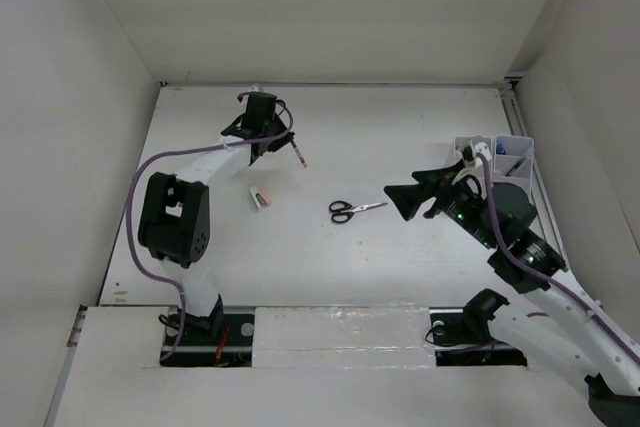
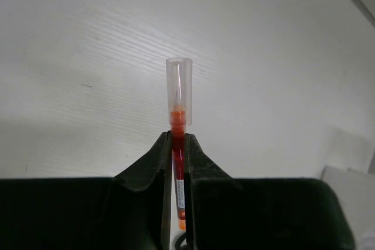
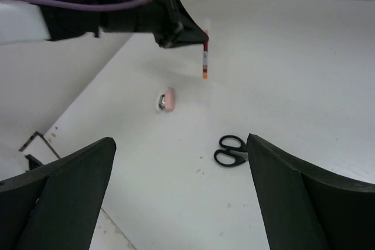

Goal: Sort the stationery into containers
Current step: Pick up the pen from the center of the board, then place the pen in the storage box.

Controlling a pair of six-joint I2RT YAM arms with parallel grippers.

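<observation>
- White laminate makes up the left wall [image 1: 70,97], which stands along the table's left edge and meets a plain back wall [image 1: 330,7] at the far corner.
- The table [image 1: 400,137] is a matte white board with a faint grain in the left wrist view. A glossy white strip [image 1: 340,332] runs along its near edge between the two arm bases.
- A purple cable [image 1: 140,187] loops along the left arm, which reaches toward the far left of the table.
- The left gripper [image 2: 179,144] has its fingers pressed together on the red pen [image 2: 178,115]. The pen's clear cap juts past the fingertips. In the right wrist view the pen hangs from the gripper with its orange end lowest, and it looks clear of the surface.
- The pink stapler [image 1: 260,197] lies on the table just near of that gripper, apart from everything else.
- The black-handled scissors [image 1: 355,210] lie flat near the middle of the table with the blades pointing right. They sit between the stapler and the right gripper and touch neither.
- The right gripper [image 1: 405,195] points left toward the scissors, its fingers spread wide with nothing between them.
- The containers [image 1: 520,142] are white bins joined together at the far right edge, behind the right arm. A bit of blue and some dark items show inside, too small to name.
- The right wall [image 1: 590,97] closes off that side.
</observation>
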